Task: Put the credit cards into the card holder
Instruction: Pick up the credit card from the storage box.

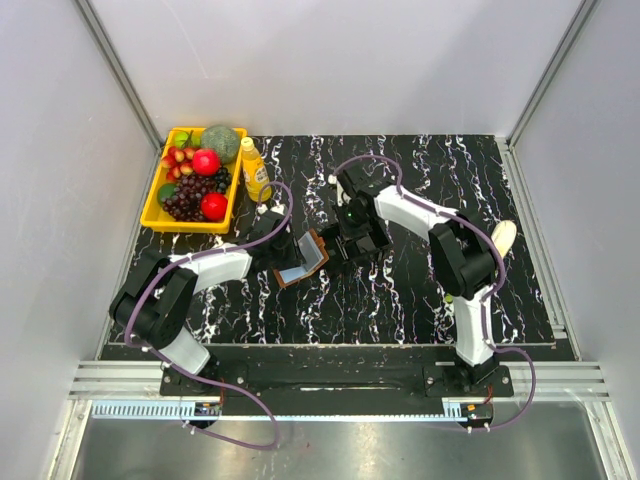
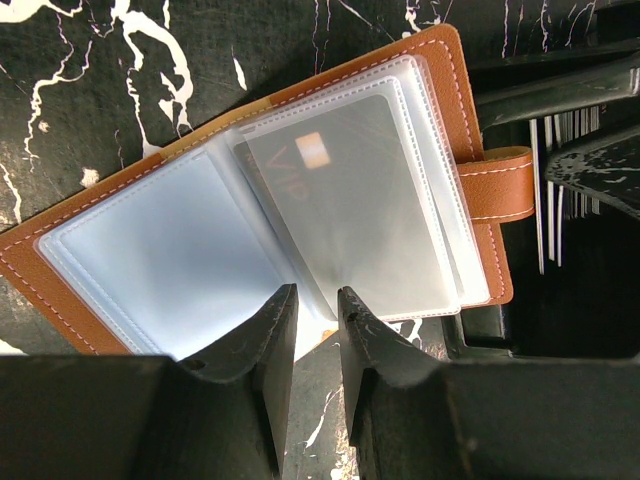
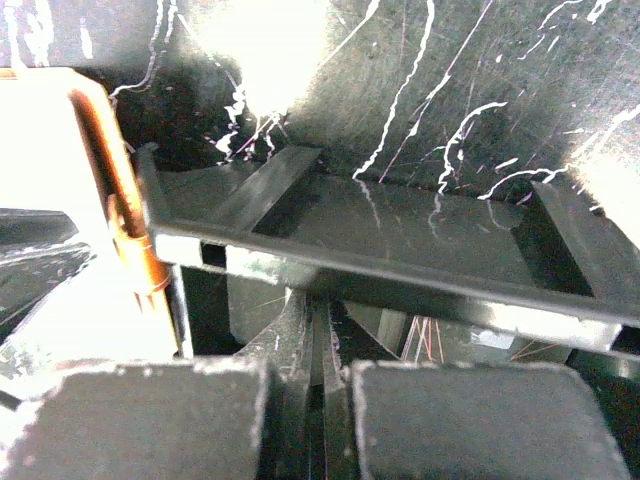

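Black, white-veined marble tabletop lies under both arms. Our left gripper is part open at the near edge of the small brown leather card holder, which lies open just ahead of its fingers, clear sleeves showing. Our right gripper reaches into the black plastic tray beside the holder, fingers drawn together; we cannot tell whether they pinch anything.
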Controlling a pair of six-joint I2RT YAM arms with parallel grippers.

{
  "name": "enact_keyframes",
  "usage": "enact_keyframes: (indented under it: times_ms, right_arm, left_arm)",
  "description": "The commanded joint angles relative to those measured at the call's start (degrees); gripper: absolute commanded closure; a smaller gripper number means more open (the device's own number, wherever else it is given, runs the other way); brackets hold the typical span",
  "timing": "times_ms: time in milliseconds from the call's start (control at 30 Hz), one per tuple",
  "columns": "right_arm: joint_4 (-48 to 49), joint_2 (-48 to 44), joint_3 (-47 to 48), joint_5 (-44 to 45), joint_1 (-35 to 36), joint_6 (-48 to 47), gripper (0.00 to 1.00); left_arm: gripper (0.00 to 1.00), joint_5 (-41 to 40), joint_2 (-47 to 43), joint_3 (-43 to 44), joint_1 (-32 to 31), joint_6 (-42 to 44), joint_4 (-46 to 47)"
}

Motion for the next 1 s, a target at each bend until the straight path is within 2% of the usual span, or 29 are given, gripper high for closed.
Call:
enact_keyframes:
  times_ms: [0, 367, 567, 833, 967]
  right_arm:
    - [3.07, -4.80, -1.98, -3.48, -0.36, 0.73, 1.00]
    - [1.85, -6.56, -0.23, -4.63, -0.54, 0.74, 1.00]
    - [1.41, -9.02, -0.50, -1.73, -1.07, 0.92, 1.00]
    - [1.58, -15.61, -0.32, 6.25, -1.07, 0.48, 1.00]
    - [1.94, -16.50, -0.84, 5.30, -1.42, 1.35, 1.00]
  left_arm:
    - [0.73, 0.14, -1.35, 1.32, 0.18, 0.08, 1.66]
    - [0.73, 0.32, -1.70, 1.32, 0.18, 0.26, 1.67]
    - [0.73, 0.49, -1.53, 1.50, 0.18, 0.35, 1.58]
    - [0.73, -0.04, -2.58, 1.68, 0.18, 0.43, 1.05]
    - [0.72, -0.30, -3.02, 2.03, 0.18, 0.61, 0.70]
